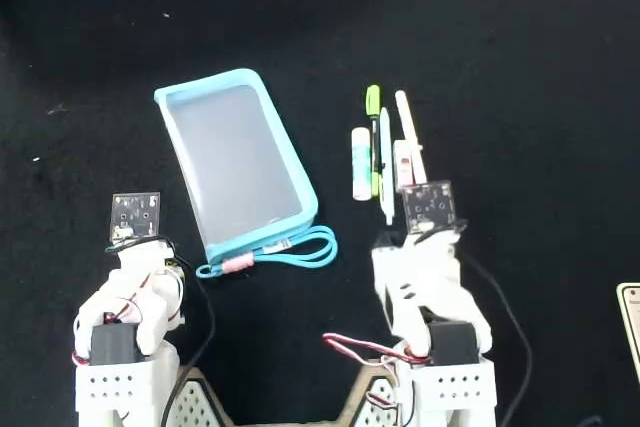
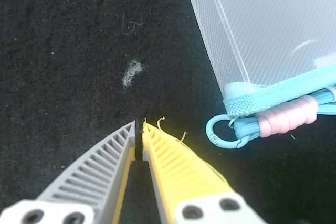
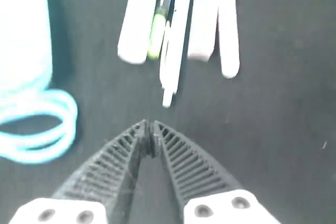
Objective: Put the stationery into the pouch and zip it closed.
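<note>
A clear pouch [image 1: 236, 162] with light-blue trim lies flat on the black table, its pink zip pull [image 1: 238, 264] and blue wrist loop [image 1: 300, 250] at the near end. To its right lies a row of stationery [image 1: 385, 152]: a glue stick [image 1: 361, 163], a green pen, a white pen and an eraser. My left gripper [image 2: 140, 127] is shut and empty, just near and left of the pouch corner [image 2: 239, 103] and clip ring [image 2: 219, 130]. My right gripper [image 3: 149, 127] is shut and empty, just short of the near ends of the stationery [image 3: 168, 30].
The blue loop [image 3: 37, 129] lies beside my right gripper. A bit of lint [image 2: 132, 72] sits on the cloth ahead of the left gripper. A card [image 1: 630, 312] lies at the table's right edge. Cables run at the arm bases.
</note>
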